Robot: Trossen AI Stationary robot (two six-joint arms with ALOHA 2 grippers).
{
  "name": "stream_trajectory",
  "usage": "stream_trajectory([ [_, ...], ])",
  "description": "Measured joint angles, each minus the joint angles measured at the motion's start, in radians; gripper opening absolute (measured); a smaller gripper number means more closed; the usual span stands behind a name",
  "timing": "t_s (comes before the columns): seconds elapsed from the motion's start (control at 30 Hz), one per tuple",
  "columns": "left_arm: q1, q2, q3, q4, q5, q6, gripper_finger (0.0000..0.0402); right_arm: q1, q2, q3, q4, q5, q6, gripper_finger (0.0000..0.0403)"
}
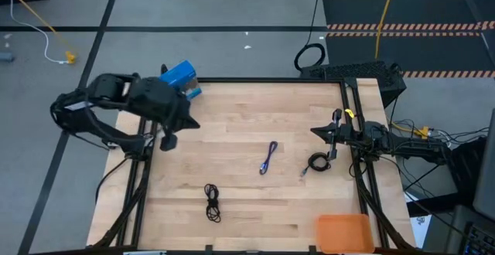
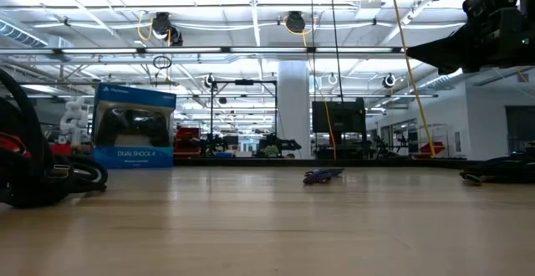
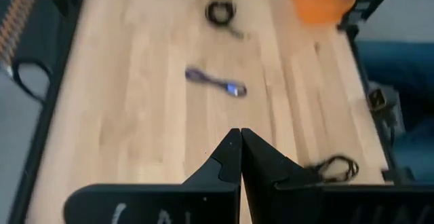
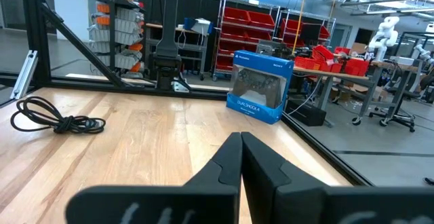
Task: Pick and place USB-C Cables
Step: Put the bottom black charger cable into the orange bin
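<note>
Three small cables lie flat on the wooden table. The purple-blue cable (image 1: 267,158) (image 3: 215,83) (image 2: 323,176) lies mid-table. One black coil (image 1: 317,162) (image 3: 220,12) lies near my right arm. The other black bundle (image 1: 213,202) (image 3: 332,168) lies near the front edge. My left gripper (image 1: 192,122) (image 3: 241,137) is shut and empty, raised over the table's far left part. My right gripper (image 1: 314,131) (image 4: 241,139) is shut and empty, just beyond the right-hand coil. A black coil also shows in the right wrist view (image 4: 54,122).
A blue controller box (image 1: 179,77) (image 2: 134,125) (image 4: 261,88) stands at the table's far left edge. An orange tray (image 1: 344,232) (image 3: 319,0) sits at the near right corner. Black frame rails (image 1: 363,170) run along both sides. Bare wood lies between the cables.
</note>
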Motion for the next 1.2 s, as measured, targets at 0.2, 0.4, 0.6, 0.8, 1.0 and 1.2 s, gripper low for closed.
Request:
stream_trajectory([
  [0.2, -0.002, 0.07, 0.0, -0.122, 0.0, -0.093, 0.0003, 0.0, 0.0, 0.0, 0.0, 0.0, 0.0, 0.0],
  [0.4, -0.034, 0.14, 0.0, -0.191, -0.001, -0.153, 0.0003, 0.0, 0.0, 0.0, 0.0, 0.0, 0.0, 0.0],
  [0.6, -0.072, 0.204, 0.0, -0.239, -0.036, -0.173, 0.0003, 0.0, 0.0, 0.0, 0.0, 0.0, 0.036, 0.0],
  [0.8, -0.095, 0.241, 0.0, -0.285, -0.044, -0.174, 0.0003, 0.0, 0.0, 0.0, 0.0, 0.0, 0.118, 0.0],
  [1.0, -0.109, 0.243, 0.0, -0.283, -0.044, -0.171, 0.0003, 0.0, 0.001, 0.009, -0.001, -0.001, 0.191, 0.0],
  [1.2, -0.108, 0.243, 0.0, -0.282, -0.046, -0.171, 0.0003, 0.0, 0.066, 0.16, -0.104, -0.027, 0.235, 0.0],
])
